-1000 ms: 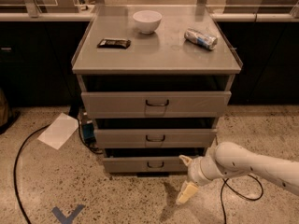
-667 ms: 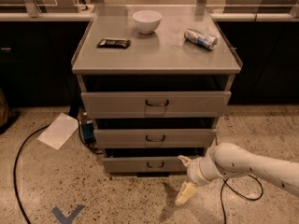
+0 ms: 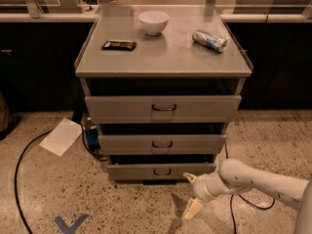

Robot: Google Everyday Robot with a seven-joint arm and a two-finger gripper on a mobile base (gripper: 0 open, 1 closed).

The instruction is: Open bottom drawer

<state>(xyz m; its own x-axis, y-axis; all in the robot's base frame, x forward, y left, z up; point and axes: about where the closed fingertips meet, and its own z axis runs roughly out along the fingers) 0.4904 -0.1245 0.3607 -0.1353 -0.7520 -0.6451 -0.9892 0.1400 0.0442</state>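
Grey surface with bowl, wrapper, can, speckled floor, end effector released at five o'clock beside bottom drawer

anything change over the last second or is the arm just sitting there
The arm moved down. The gripper is open and holds nothing. It is low near the floor, in front of the bottom drawer and to the right of its handle. All three drawer fronts stand as they did. The bowl, can and dark bar on top have not shifted.
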